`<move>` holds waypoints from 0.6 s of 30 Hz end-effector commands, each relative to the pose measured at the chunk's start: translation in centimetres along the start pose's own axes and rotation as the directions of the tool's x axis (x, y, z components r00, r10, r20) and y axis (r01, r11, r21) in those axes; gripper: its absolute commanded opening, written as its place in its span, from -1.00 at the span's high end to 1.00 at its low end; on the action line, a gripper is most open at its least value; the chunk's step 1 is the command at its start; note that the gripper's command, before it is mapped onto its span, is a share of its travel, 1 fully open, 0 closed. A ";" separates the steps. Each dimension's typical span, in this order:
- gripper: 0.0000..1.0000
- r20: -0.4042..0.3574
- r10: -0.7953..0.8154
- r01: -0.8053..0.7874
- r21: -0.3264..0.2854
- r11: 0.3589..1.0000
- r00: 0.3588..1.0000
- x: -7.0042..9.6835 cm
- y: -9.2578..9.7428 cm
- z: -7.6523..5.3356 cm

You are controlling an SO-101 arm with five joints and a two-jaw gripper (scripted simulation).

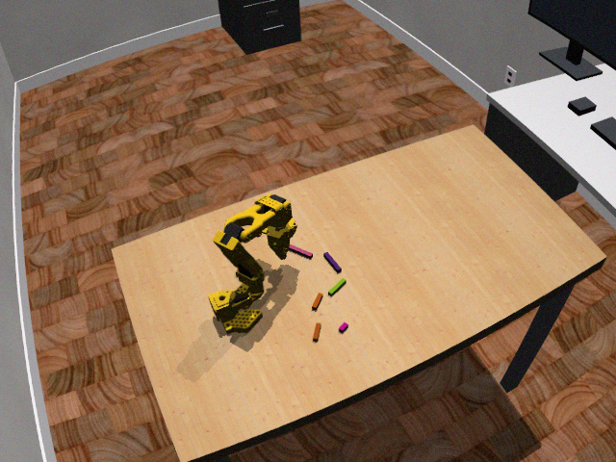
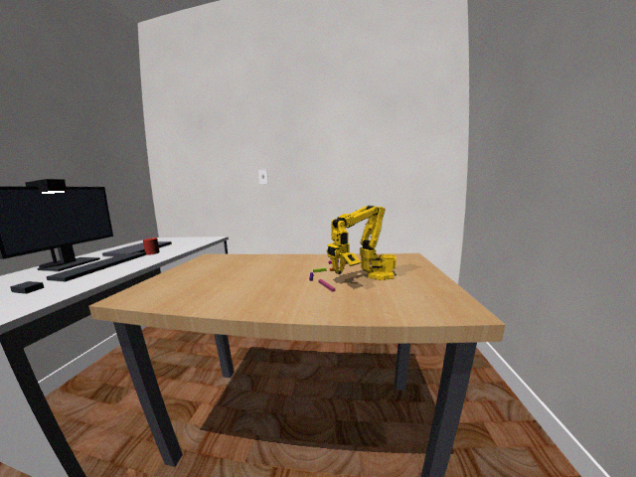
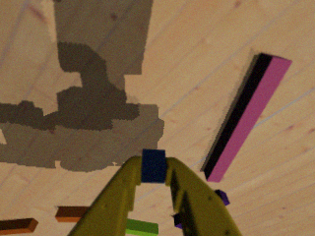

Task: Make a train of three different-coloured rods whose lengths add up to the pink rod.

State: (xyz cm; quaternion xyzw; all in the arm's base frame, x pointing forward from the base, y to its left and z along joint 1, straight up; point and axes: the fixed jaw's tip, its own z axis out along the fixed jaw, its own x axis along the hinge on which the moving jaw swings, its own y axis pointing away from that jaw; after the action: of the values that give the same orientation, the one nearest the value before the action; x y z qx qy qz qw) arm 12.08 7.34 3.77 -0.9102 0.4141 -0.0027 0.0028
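My gripper (image 3: pixel 155 169) is shut on the small blue rod (image 3: pixel 154 166) and holds it above the table, next to the near end of the pink rod (image 3: pixel 248 115). The pink rod lies flat in the top view (image 1: pixel 300 250), just right of my gripper (image 1: pixel 281 253). Further right lie the purple rod (image 1: pixel 332 262), the lime rod (image 1: pixel 336 286), two orange rods (image 1: pixel 317 300) (image 1: pixel 317 331) and the magenta rod (image 1: pixel 343 326), all apart from one another. In the wrist view the lime rod (image 3: pixel 142 227) and an orange rod (image 3: pixel 71 212) show at the bottom edge.
The arm's base (image 1: pixel 233 310) stands on the table left of the rods. A white desk (image 1: pixel 556 124) with a monitor stands beside the table's right end.
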 end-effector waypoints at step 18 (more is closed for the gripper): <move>1.00 -0.008 0.002 -0.001 0.059 0.998 1.000 0.0 -0.9 -0.4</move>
State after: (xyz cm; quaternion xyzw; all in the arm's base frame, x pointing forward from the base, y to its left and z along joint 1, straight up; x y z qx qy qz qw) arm 12.10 7.36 3.61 -0.9100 0.4145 -0.0026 0.0027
